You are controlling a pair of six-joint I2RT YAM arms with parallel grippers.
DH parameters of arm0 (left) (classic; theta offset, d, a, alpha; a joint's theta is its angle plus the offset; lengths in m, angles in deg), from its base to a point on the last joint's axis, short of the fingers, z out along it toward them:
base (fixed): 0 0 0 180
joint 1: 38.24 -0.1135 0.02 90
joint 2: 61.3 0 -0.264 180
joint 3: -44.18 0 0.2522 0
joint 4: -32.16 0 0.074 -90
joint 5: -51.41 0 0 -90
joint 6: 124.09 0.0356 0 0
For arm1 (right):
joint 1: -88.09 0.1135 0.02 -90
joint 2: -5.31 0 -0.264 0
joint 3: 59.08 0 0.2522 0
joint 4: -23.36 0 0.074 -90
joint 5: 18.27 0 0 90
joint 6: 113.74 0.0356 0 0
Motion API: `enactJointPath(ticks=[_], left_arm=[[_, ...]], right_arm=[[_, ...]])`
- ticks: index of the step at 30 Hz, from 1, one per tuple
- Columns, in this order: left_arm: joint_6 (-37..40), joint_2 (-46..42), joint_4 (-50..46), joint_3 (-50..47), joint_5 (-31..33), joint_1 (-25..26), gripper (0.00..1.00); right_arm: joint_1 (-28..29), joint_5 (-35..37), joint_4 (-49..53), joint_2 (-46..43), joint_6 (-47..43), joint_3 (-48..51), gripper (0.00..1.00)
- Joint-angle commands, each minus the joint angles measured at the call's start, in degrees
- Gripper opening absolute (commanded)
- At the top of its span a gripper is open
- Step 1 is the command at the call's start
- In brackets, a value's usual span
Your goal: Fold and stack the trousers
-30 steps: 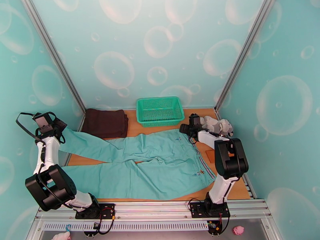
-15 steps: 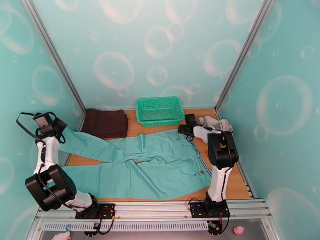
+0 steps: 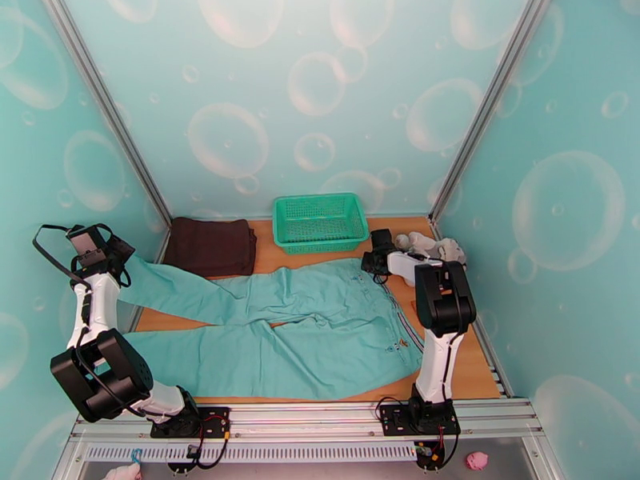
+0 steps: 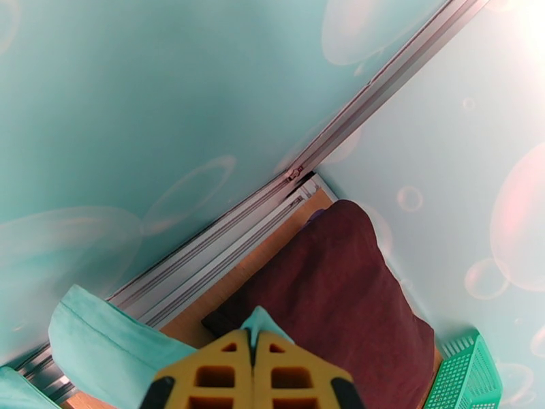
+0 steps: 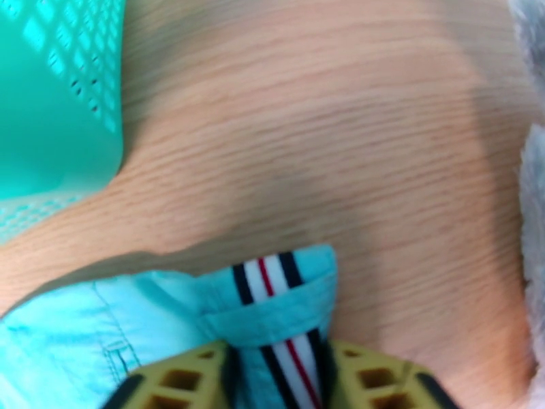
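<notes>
A pair of light teal soft cloth trousers [image 3: 320, 314] lies spread flat across the pale wooden tabletop [image 3: 472, 379]. Its striped waistband points to the right and its two long legs run to the left. The far leg rises off the board at the left edge, where the left gripper [image 3: 122, 263] holds its end. In the left wrist view that gripper [image 4: 253, 335] has its yellow fingers [image 4: 204, 369] pressed together, with a small tip of the teal cloth pinched between them.

At the far right corner of the waistband, the right gripper [image 3: 370, 262] sits low on the table. The right wrist view shows its yellow fingers [image 5: 184, 377] on either side of the white, navy and red stripe. The jaws stand a little apart and the folded band fills the gap. Whether they are clamped firmly on it cannot be told.

A green plastic mesh basket [image 3: 320, 199] stands just beyond the trousers at the back of the table. A folded dark brown garment [image 3: 212, 246] lies to its left, touching the raised leg. A grey and white plush toy [image 3: 436, 250] rests in the right rear corner, beside the right arm.
</notes>
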Motion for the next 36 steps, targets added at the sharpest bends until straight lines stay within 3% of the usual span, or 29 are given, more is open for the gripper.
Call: enactJointPath(ticks=[1, 3, 6, 19, 36], left_arm=[[0.57, -0.04, 1.17, 0.18, -0.98, 0.18, 0.0], [0.57, -0.24, 1.25, 0.09, -0.9, 0.18, 0.0], [0.58, -0.15, 1.28, 0.0, -0.95, 0.18, 0.0], [0.68, -0.09, 1.26, 0.05, -1.25, 0.18, 0.0], [0.74, -0.02, 1.25, -0.01, -1.12, 0.0, 0.0]], right_arm=[[-0.95, -3.87, -1.36, 0.5, 0.98, 0.92, 0.19], [-1.39, -4.54, -2.38, -0.62, 0.82, 2.0, 0.09], [-2.05, -5.92, -5.09, -3.21, 1.06, 4.33, 0.0], [-3.81, -9.05, -15.94, -20.85, 1.17, 18.05, 0.0], [-5.23, -10.64, -17.93, -25.31, 0.37, 20.52, 0.0]])
